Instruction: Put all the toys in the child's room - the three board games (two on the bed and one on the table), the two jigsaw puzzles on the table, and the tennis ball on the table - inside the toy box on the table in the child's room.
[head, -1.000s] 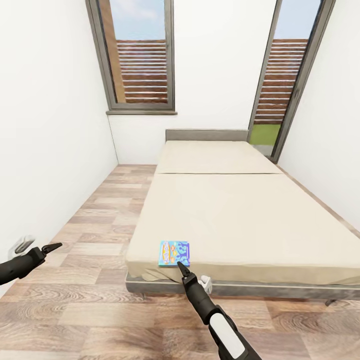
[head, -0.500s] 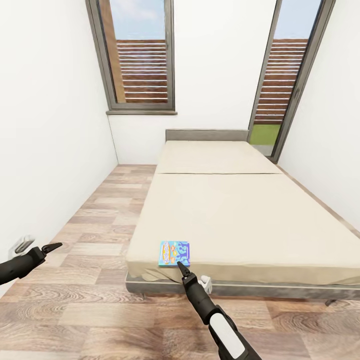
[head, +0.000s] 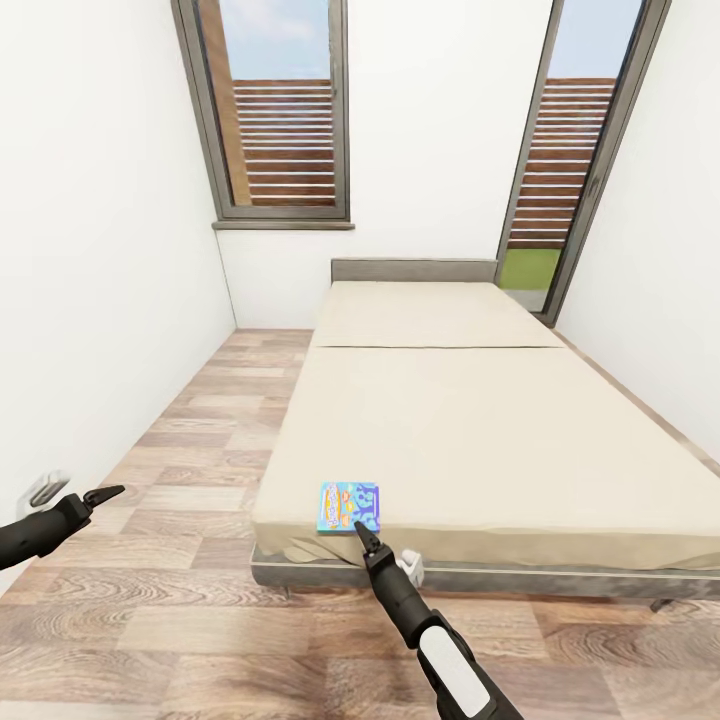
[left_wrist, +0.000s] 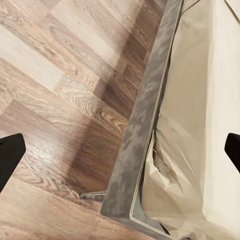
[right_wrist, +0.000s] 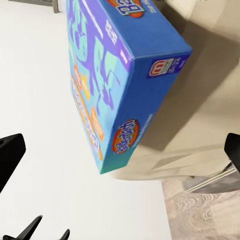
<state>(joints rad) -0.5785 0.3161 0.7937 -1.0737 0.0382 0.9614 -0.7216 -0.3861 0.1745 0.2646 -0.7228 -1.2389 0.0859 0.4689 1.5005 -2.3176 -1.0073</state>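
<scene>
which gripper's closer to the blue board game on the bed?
Right. The right gripper sits just short of the blue board game at the bed's near edge, fingers spread. The left gripper hangs over the floor, well off to the side.

I am seeing almost nothing moving between the earlier pictures and now. My right gripper (head: 364, 530) is sitting at the near edge of the bed (head: 480, 430), just near of the blue board game (head: 349, 507), exactly as before. My left gripper (head: 103, 493) is hanging over the floor (head: 190, 600) unchanged.
</scene>
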